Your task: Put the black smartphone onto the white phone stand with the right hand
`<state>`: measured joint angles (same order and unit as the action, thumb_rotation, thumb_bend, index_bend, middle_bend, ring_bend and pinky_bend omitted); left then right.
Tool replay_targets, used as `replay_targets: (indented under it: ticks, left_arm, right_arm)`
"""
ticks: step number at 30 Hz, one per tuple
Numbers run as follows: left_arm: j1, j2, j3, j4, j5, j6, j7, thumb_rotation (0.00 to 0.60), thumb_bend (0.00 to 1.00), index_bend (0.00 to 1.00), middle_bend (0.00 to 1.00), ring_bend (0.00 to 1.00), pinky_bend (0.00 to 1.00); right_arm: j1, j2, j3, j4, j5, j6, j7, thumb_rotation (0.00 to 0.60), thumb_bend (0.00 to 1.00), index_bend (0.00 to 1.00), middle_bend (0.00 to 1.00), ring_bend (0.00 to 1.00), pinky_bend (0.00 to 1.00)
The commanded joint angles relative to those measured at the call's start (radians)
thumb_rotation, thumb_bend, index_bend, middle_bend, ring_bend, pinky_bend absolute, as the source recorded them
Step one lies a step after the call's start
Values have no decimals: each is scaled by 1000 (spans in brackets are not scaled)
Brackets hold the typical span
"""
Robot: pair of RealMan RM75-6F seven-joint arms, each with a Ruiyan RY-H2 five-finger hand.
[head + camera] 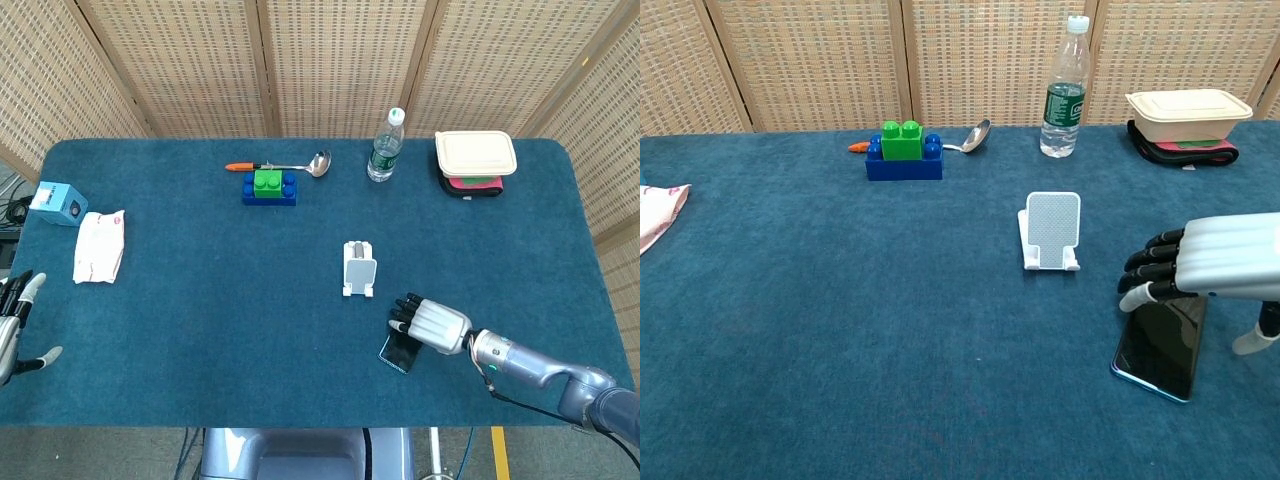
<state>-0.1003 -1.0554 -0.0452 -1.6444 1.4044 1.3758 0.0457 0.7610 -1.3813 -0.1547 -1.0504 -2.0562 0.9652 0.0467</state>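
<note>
Two things matter: my right robot hand (1200, 265) is down, unclenched, at the black smartphone (1160, 345), whose long axis slants toward the white phone stand (1051, 231)

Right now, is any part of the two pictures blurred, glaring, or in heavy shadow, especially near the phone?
Head view: even, soft light and sharp focus; the right hand covers most of the phone, and only a faint shadow shows. Chest view: also sharp; the phone screen shows a dull reflection, no strong glare; the right hand is cut by the frame edge. The stand is clear.
</note>
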Motion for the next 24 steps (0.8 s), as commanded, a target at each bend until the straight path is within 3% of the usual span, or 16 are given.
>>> replay_targets:
  ticks: [1, 19, 24]
  left_arm:
    - [-2, -2, 0, -1, 0, -2, 4, 600, 0, 0, 0, 0, 0]
    - [-2, -4, 6, -2, 1, 0, 8, 600, 0, 0, 0, 0, 0]
    - [-5, -4, 6, -3, -2, -6, 9, 600, 0, 0, 0, 0, 0]
  right_arm:
    - [5, -14, -9, 24, 2, 3, -7, 600, 52, 169, 151, 130, 182]
    - [5, -57, -35, 82, 46, 22, -8, 600, 53, 169, 133, 130, 182]
    - [8, -71, -51, 102, 54, 19, 20, 600, 185, 221, 191, 163, 183]
